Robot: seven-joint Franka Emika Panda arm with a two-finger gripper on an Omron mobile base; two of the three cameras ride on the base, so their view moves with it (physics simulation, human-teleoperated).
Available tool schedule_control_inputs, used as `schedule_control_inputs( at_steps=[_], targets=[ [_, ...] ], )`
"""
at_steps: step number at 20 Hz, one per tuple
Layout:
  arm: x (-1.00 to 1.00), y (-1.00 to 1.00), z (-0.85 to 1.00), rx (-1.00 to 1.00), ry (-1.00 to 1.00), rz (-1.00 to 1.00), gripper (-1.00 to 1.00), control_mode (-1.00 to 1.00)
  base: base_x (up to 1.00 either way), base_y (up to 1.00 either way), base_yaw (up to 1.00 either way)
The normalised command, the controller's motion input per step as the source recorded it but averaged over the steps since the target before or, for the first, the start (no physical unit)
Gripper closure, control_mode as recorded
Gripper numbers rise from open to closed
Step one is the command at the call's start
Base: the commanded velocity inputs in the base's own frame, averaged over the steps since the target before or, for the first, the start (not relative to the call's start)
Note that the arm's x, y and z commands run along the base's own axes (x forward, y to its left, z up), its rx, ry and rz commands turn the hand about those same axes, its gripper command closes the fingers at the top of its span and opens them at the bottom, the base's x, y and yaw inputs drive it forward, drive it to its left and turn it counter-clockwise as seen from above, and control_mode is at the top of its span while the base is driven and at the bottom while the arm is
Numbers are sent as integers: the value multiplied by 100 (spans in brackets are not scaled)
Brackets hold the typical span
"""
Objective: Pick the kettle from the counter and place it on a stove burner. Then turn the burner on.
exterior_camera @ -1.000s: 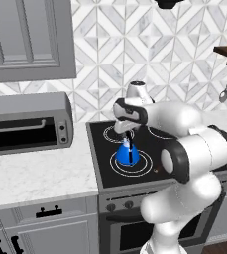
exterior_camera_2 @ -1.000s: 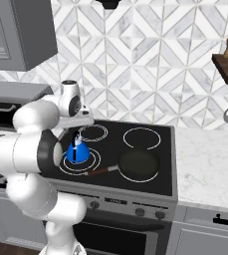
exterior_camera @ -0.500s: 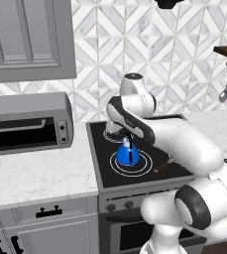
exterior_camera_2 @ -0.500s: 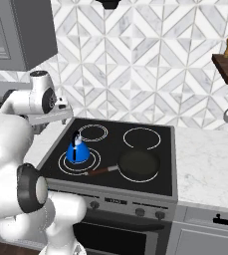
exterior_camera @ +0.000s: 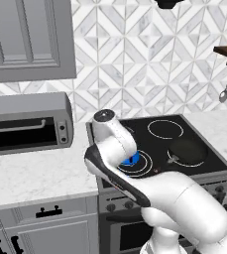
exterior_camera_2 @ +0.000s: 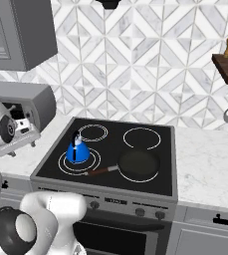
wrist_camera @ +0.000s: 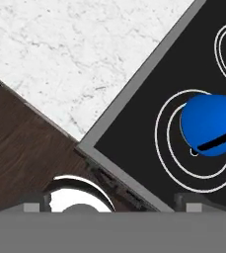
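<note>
The kettle [exterior_camera_2: 77, 150] stands upright on the stove burner [exterior_camera_2: 78, 160], the largest double-ring circle at the front left corner of the black glass cooktop [exterior_camera_2: 150, 172]. It sits inside the rings, slightly toward their rear, so the placing step looks complete. The burner disc reads black, not glowing, so the burner appears to be off.

The gripper [exterior_camera_2: 22, 130] hangs over the counter [exterior_camera_2: 13, 167] just left of the cooktop's left edge, well apart from the kettle. Its jaws stand wide apart and hold nothing. In the hand view the camera looks down past the cooktop's front left corner, with the kettle off to one side.

A black frying pan [exterior_camera_2: 139, 165] rests on the front right of the cooktop, near the kettle but not touching it. A toaster oven [exterior_camera: 27, 122] sits at the back of the counter.

The knob row [exterior_camera_2: 125, 207] runs along the stove's front edge. Judged from this layout, the remaining step is reaching a knob, and the arm is clear of the kettle for that.
</note>
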Motion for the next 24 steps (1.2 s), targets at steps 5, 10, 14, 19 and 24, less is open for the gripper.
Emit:
schedule_control_inputs(
  at_steps=[5,10,14,19,24],
  targets=[
    [-100,75,-100,-21,-25,3,-100,-100,0,0,0],
    [-97,47,-100,-9,-50,-5,-100,-100,0,0,0],
    [-38,-16,-57,13,-71,-30,-100,-100,0,0,0],
    [-7,-37,-36,29,-51,-30,-100,-100,0,0,0],
    [0,-34,-14,24,-5,-4,-100,-100,0,0,0]
  ],
)
